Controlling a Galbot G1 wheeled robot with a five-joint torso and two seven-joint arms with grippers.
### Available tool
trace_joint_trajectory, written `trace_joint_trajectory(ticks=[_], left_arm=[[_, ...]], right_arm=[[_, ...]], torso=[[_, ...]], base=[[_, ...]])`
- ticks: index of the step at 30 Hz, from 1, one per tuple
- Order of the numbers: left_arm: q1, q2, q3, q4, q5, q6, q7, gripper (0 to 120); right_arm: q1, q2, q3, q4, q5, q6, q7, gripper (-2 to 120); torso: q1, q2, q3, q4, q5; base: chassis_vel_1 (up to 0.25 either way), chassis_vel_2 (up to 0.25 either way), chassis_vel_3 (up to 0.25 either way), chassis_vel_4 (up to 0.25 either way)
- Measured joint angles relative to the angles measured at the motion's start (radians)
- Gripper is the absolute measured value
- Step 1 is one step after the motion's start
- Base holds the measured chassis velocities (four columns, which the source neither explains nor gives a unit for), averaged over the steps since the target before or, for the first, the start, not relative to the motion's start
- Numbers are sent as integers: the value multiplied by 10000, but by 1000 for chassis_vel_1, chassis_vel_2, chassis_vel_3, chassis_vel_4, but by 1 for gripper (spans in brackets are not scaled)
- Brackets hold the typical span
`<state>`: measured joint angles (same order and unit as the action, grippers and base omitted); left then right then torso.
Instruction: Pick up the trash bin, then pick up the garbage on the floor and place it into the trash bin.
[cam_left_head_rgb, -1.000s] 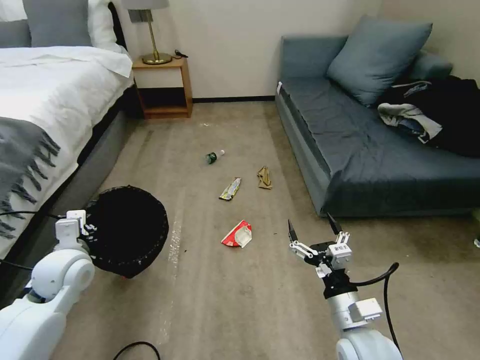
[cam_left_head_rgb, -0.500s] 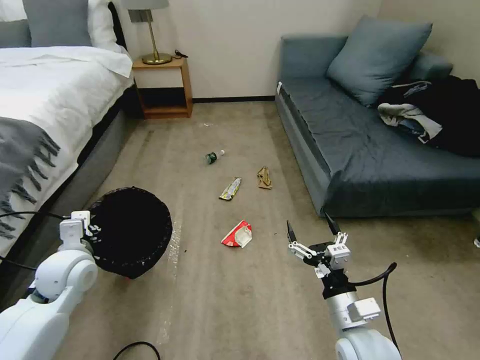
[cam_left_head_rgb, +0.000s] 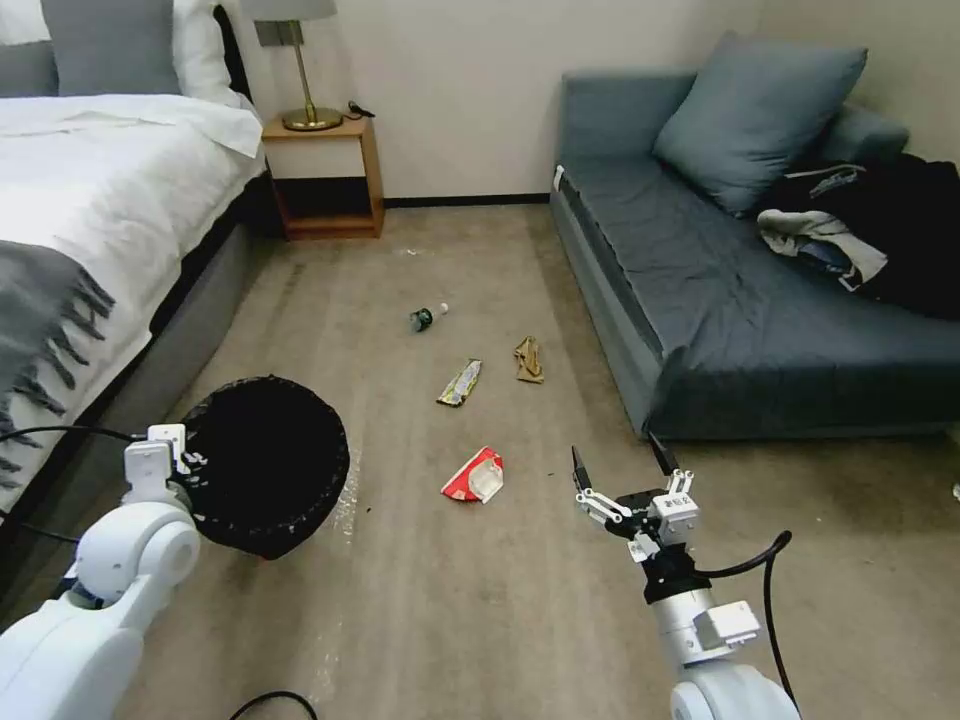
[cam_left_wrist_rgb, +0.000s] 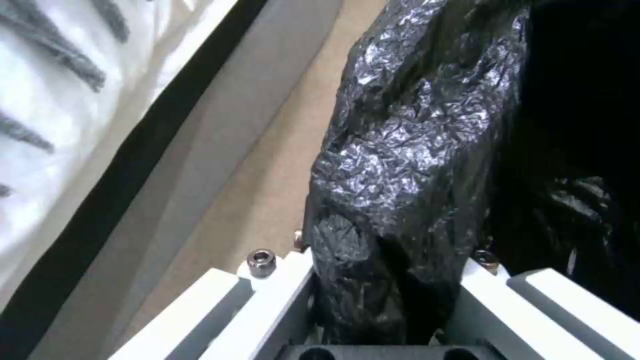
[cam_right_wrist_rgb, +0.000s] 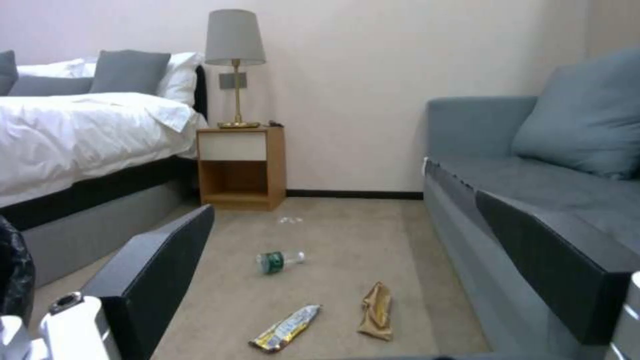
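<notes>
We see the trash bin (cam_left_head_rgb: 265, 462), black bag crinkled over its rim, gripped at that rim by the left end effector (cam_left_head_rgb: 172, 452) beside the bed (cam_left_head_rgb: 90, 200). The right end effector (cam_left_head_rgb: 625, 464) hangs spread wide above the floor (cam_left_head_rgb: 480, 600), empty. Just left of it lies the red-and-white wrapper (cam_left_head_rgb: 473, 475); farther on, the yellow-silver wrapper (cam_left_head_rgb: 460, 382), brown paper (cam_left_head_rgb: 528, 359) and green-labelled bottle (cam_left_head_rgb: 426, 317). We cannot read any writing.

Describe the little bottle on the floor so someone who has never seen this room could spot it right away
Start on the tan carpet between the bed and the blue sofa. Of the four bits of litter there, the bottle lies farthest from the robot, toward the nightstand. It is the only clear one, with a green label and white cap.
</notes>
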<state>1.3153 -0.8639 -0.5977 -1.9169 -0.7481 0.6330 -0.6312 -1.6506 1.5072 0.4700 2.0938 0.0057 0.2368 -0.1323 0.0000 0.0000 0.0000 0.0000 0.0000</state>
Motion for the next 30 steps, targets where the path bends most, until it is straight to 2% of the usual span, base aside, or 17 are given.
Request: trace_joint_trajectory(ticks=[13,30], left_arm=[[-15,-33,3,5,-42,-7,-28,1],[-57,-46,1,72,-276,15,-173,1]], right_arm=[[58,-22,-17,-57,22,-18,-67,100],[105,-14,-68,-106,-2,-60,-123,100]], torso=[[0,0,0,0,0],[0,0,0,-1,0]], base=[[-21,21,21,-22],[-61,71,66,-61]])
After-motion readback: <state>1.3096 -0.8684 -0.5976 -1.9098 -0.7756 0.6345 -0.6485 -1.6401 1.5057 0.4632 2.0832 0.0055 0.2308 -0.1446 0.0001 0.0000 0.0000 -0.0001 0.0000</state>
